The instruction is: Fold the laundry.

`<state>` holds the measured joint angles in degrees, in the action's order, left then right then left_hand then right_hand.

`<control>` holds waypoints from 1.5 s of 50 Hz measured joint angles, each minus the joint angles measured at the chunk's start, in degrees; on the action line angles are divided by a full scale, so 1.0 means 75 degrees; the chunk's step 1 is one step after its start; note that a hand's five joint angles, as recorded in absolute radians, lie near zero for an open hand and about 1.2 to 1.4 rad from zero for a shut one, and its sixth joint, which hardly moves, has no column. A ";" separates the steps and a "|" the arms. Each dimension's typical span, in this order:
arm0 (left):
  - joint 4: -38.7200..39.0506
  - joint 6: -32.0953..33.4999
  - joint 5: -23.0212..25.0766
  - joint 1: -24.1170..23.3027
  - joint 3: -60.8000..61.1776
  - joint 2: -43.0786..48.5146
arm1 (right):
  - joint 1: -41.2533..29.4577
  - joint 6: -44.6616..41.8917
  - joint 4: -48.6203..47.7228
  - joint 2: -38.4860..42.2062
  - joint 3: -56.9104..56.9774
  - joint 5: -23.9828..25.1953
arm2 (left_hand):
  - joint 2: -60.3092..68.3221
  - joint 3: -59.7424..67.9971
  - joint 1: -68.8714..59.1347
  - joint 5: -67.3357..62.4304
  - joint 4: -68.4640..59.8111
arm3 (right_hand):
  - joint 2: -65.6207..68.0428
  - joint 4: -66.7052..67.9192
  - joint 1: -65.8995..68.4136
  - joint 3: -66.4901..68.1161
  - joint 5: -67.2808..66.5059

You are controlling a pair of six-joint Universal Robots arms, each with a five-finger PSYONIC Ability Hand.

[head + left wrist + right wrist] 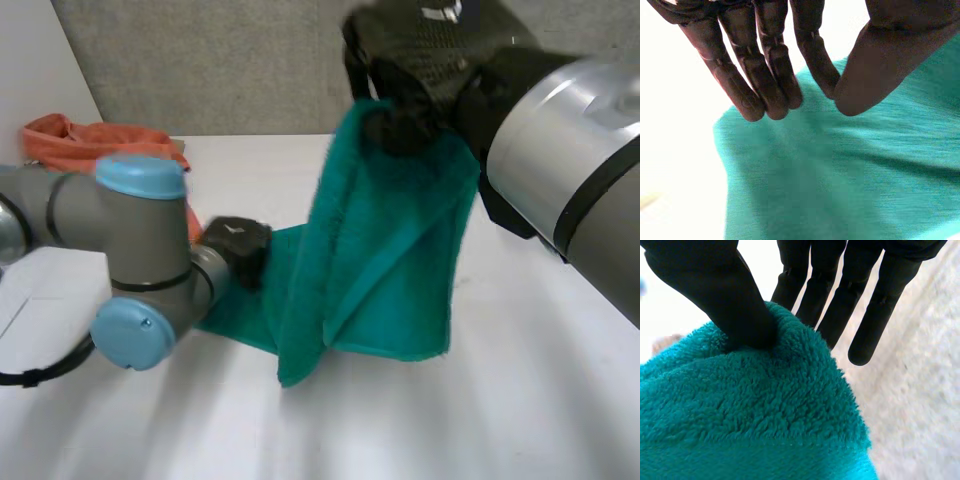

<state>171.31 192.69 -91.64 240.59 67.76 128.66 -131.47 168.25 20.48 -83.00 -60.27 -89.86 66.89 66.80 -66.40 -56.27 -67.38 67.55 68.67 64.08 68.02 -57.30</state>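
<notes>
A teal towel (380,250) hangs from my right hand (420,60), which is raised above the back of the table; the towel's lower end trails onto the table. In the right wrist view the thumb (730,300) presses a fold of the fluffy towel (750,415) against the fingers. My left hand (238,245) is low at the towel's left end on the table. In the left wrist view its fingers (765,75) are straight, tips at the edge of the flat teal cloth (840,175), thumb close beside them.
An orange cloth (100,145) lies bunched at the back left of the white table (500,420). A grey wall (200,60) stands behind the table. My left arm's wrist (140,260) lies across the left side.
</notes>
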 measured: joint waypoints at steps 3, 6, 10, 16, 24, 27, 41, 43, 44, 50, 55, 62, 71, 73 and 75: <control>0.0223 0.0365 -0.0344 0.0342 0.0302 -0.0447 | 0.0545 -0.0202 -0.0152 0.0138 -0.0443 0.0117 | -0.2954 -0.2921 0.3178 0.2851 0.3002 | 0.0000 0.0000 0.0000 0.0000 -0.0001; 0.0360 0.0831 -0.0168 0.0702 0.0738 -0.0874 | 0.1063 -0.0412 -0.0314 0.0336 -0.0815 0.0259 | -0.4857 -0.4818 0.5188 0.4773 0.4927 | 0.0000 0.0000 0.0000 0.0000 -0.0001; 0.0502 0.1821 0.0786 0.1270 0.1581 -0.1383 | 0.1798 -0.0706 -0.0521 0.0718 -0.1368 0.0486 | -0.7237 -0.7226 0.7290 0.7097 0.7343 | 0.0000 0.0000 0.0000 0.0000 -0.0001; 0.0603 0.3155 0.1865 0.1896 0.2340 -0.1380 | 0.2320 -0.0942 -0.0730 0.1051 -0.1973 0.0707 | -0.7317 -0.7287 0.7275 0.7110 0.7413 | 0.0000 0.0000 0.0000 0.0001 -0.0001; 0.0724 0.3898 0.2155 0.2203 0.2452 -0.0766 | 0.2376 -0.1022 -0.1254 0.1120 -0.2683 0.0806 | -0.6576 -0.6577 0.6463 0.6460 0.6595 | 0.0000 0.0000 0.0000 0.0001 -0.0032; 0.0767 0.3859 0.2126 0.2164 0.2390 -0.0665 | 0.2335 -0.1024 -0.1402 0.1109 -0.2835 0.0794 | -0.6463 -0.6458 0.6372 0.6361 0.6471 | 0.0000 0.0000 0.0000 0.0001 -0.0032; 0.1082 0.3643 0.1938 0.1935 0.1965 -0.0300 | 0.2318 -0.1016 -0.1678 0.1122 -0.3349 0.0777 | -0.5443 -0.5434 0.5368 0.5310 0.5438 | 0.0000 0.0000 0.0000 0.0001 -0.0032; 0.1078 0.3648 0.1899 0.1904 0.1919 -0.0235 | 0.2323 -0.1019 -0.1724 0.1122 -0.3407 0.0780 | -0.5443 -0.5434 0.5368 0.5308 0.5438 | 0.0000 0.0000 0.0000 0.0001 -0.0032; 0.1073 0.3652 0.1876 0.1890 0.1899 -0.0209 | 0.2327 -0.1020 -0.1747 0.1121 -0.3432 0.0781 | -0.5443 -0.5434 0.5368 0.5312 0.5441 | 0.0000 0.0000 0.0000 0.0001 -0.0032; 0.0935 0.3630 0.1733 0.1825 0.1852 -0.0257 | 0.2375 -0.1023 -0.1868 0.1139 -0.3561 0.0800 | -0.5461 -0.5451 0.5392 0.5371 0.5515 | 0.0000 0.0000 0.0000 0.0001 -0.0032; 0.0743 0.3518 0.1741 0.1821 0.1903 -0.0487 | 0.2436 -0.1032 -0.1920 0.1201 -0.3610 0.0811 | -0.5461 -0.5451 0.5392 0.5370 0.5516 | 0.0000 0.0000 0.0000 0.0001 -0.0032; 0.0620 0.3416 0.1830 0.1803 0.1884 -0.0421 | 0.2455 -0.1067 -0.1957 0.1304 -0.3624 0.0796 | -0.5461 -0.5450 0.5391 0.5368 0.5516 | 0.0000 0.0000 0.0000 0.0001 -0.0032; 0.0613 0.3537 0.1742 0.1767 0.1563 0.0121 | 0.2454 -0.1139 -0.1962 0.1363 -0.3641 0.0795 | -0.5445 -0.5435 0.5374 0.5352 0.5509 | 0.0000 0.0000 0.0000 0.0001 -0.0032; 0.0617 0.3554 0.1726 0.1758 0.1516 0.0167 | 0.2455 -0.1157 -0.1964 0.1367 -0.3644 0.0796 | -0.5436 -0.5433 0.5334 0.5339 0.5495 | 0.0000 0.0000 0.0000 0.0001 -0.0032; 0.0639 0.3567 0.1688 0.1742 0.1433 0.0217 | 0.2456 -0.1187 -0.1965 0.1372 -0.3649 0.0796 | -0.5148 -0.5154 0.5086 0.5231 0.5199 | 0.0000 0.0000 0.0000 0.0001 -0.0032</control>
<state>176.11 219.44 -78.99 253.66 78.50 130.28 -113.04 159.35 5.74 -72.71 -87.64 -83.89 28.28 28.14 -28.25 -17.04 -28.39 67.55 68.67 64.08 68.02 -57.54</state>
